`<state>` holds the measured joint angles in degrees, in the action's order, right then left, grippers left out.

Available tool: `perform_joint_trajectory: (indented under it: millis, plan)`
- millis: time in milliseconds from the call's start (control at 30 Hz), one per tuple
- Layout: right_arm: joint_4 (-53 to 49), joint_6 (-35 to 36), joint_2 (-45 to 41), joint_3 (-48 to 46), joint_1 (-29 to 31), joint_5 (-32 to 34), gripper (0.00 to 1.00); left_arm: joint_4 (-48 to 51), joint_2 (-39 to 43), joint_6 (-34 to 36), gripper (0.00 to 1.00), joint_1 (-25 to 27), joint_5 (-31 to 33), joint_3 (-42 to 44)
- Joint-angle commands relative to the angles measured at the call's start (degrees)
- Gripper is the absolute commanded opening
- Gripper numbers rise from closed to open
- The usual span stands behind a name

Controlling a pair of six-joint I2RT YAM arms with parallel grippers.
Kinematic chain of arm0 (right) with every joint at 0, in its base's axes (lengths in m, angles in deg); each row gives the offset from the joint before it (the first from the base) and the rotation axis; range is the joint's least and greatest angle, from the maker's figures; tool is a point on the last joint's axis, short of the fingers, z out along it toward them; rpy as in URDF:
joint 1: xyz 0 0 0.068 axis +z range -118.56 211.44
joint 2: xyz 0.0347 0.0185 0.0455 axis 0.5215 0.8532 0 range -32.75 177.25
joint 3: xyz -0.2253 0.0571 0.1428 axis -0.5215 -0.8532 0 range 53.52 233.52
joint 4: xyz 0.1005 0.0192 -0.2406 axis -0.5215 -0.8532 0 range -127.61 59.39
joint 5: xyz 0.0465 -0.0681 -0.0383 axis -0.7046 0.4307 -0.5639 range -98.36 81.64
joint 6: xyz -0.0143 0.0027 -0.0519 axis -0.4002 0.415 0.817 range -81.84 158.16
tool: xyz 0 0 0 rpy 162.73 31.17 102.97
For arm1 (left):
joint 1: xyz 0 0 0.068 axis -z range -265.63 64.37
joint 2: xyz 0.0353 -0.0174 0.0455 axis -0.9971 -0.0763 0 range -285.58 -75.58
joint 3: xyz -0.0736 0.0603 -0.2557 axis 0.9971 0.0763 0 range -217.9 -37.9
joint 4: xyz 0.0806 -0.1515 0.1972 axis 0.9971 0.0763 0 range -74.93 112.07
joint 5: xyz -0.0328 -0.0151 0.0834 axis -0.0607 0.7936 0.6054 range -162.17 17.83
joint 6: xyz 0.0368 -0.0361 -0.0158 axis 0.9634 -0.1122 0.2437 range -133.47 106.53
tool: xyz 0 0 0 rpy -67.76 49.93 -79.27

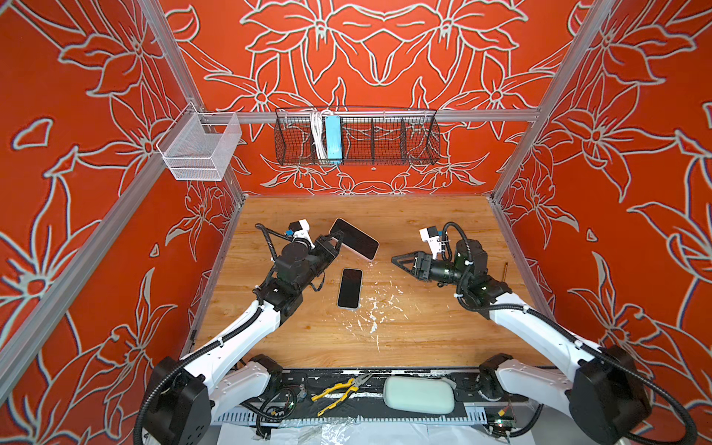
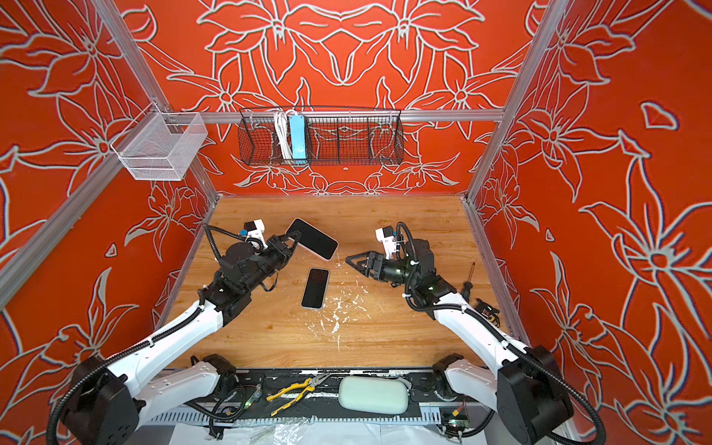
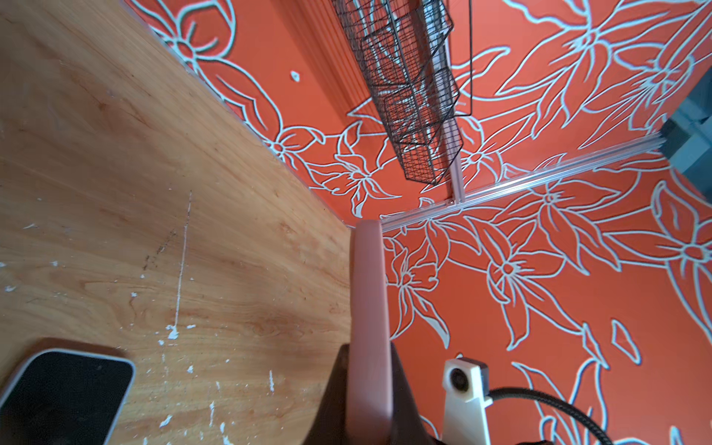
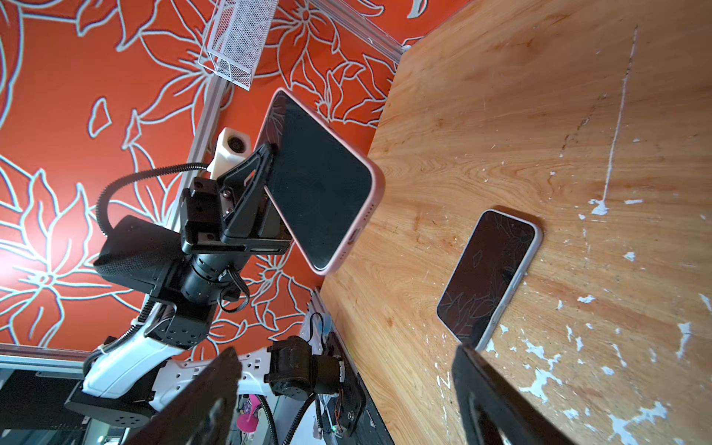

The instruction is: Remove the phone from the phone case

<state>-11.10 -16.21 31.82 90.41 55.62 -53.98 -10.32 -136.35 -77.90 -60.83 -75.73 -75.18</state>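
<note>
Right gripper (image 1: 400, 260) hung wide and empty; left gripper (image 1: 335, 239) pinched the pink case (image 1: 356, 239), best held up while the right pulls the phone out

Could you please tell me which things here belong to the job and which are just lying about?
Job: phone, still in the pink case; pink phone case, held by the left gripper; right gripper, open nearby.
Lying about: other phone, flat on the table, pliers, pale pouch, screwdriver, black wire basket with power strip, white mesh basket.

Obstructed and cropped items
Left wrist view: other phone (image 3: 65, 397), on the table, cut off by frame edge. Right wrist view: my right fingers (image 4: 485, 385) blurred and cropped.
</note>
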Motion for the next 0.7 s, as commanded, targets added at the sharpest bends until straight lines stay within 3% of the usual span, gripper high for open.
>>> perform_joint_trajectory:
  millis: [0,200,667]
  plan:
    - [8.58,-5.13,0.6,-0.49,0.94,-1.18,0.87,-13.86,0.56,-5.79,0.0,-0.06,0.97,1.23]
    - [15.12,-7.37,1.75,-1.01,2.43,0.32,0.85,-21.93,-3.38,-10.96,0.0,-0.09,-1.87,2.08]
    - [26.25,-10.12,9.22,1.67,6.81,2.64,0.79,-28.11,-9.0,-16.37,0.0,-0.04,-4.13,2.47]
